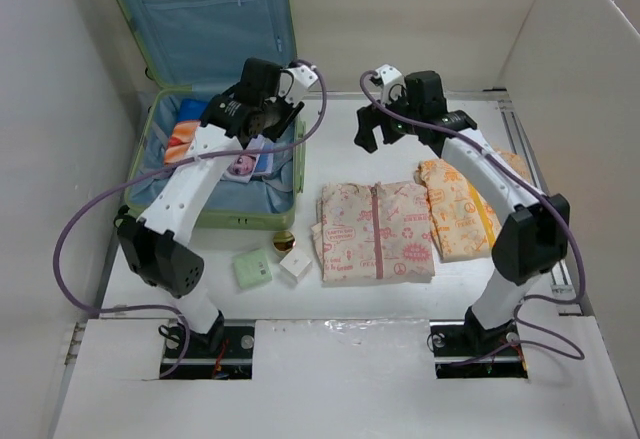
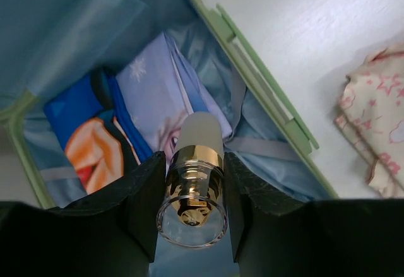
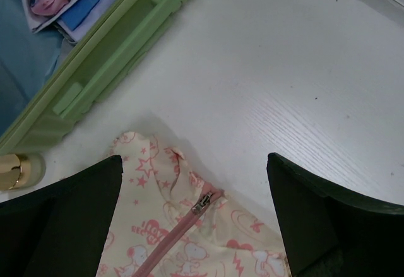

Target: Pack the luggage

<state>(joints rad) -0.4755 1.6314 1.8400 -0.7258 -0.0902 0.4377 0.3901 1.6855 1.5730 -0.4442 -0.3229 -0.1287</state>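
The luggage (image 1: pixel 298 174) lies open at the back left, a light green suitcase with blue lining and its lid propped upright. My left gripper (image 1: pixel 262 122) hangs over its tray. In the left wrist view that gripper (image 2: pixel 194 195) is shut on a small bottle (image 2: pixel 194 179) with a frosted body, gold collar and clear cap. Below it, inside the suitcase (image 2: pixel 268 97), lie a blue-and-orange printed pack (image 2: pixel 85 141) and a pale cartoon-print pack (image 2: pixel 154 91). My right gripper (image 1: pixel 385 124) (image 3: pixel 192 163) stands open and holds nothing, above the collar of a cream zip garment (image 3: pixel 183 233).
The folded cream garment (image 1: pixel 375 231) and an orange-print one (image 1: pixel 455 209) lie right of the suitcase. In front of the suitcase are a gold-capped bottle (image 1: pixel 283 242) (image 3: pixel 17 171), a green box (image 1: pixel 252 268) and a white box (image 1: pixel 295 262). White walls enclose the table.
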